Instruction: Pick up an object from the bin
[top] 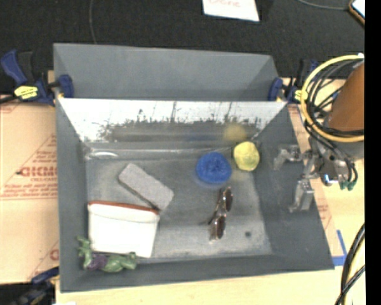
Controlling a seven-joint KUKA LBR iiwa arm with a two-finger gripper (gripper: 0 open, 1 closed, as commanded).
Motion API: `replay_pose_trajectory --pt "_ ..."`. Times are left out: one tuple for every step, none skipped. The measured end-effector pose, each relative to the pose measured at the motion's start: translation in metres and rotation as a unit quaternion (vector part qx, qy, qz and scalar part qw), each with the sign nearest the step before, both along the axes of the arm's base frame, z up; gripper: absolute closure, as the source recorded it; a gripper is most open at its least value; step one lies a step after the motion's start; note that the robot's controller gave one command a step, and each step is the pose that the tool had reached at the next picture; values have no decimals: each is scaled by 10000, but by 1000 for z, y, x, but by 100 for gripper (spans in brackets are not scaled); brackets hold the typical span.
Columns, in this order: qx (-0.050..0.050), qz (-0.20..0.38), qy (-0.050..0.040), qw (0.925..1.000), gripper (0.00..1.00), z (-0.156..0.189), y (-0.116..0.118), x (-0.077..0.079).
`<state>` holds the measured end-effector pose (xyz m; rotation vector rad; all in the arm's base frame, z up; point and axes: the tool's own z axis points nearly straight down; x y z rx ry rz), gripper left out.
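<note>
Grey bin (178, 75). Lower left holds a white pouch (122, 232) and a grey block (146, 186) — near centre are a blue ball (213, 168), sunglasses (220, 214) and a yellow ball (246, 155). At right the jaws are spread and empty — nearest the yellow ball.

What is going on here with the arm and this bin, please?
The arm's gripper hangs open and empty over the bin's right sloping wall, touching nothing inside. Nearest to it lie a yellow ball, a blue round scrubber and a pair of sunglasses; a grey block, a white box and a green toy lie farther left. Nothing is picked yet.
</note>
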<state>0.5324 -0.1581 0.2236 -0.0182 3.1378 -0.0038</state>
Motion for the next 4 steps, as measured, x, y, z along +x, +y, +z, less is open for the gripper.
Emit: replay_pose_trajectory --pt "0 1 0 10000 0 0 0 0" --pt "15 70 4 10000 0 -57 55 24" --pt "-18 -146 -50 9999 0 -61 35 17" --pt "19 -61 -19 10000 0 -100 110 7"
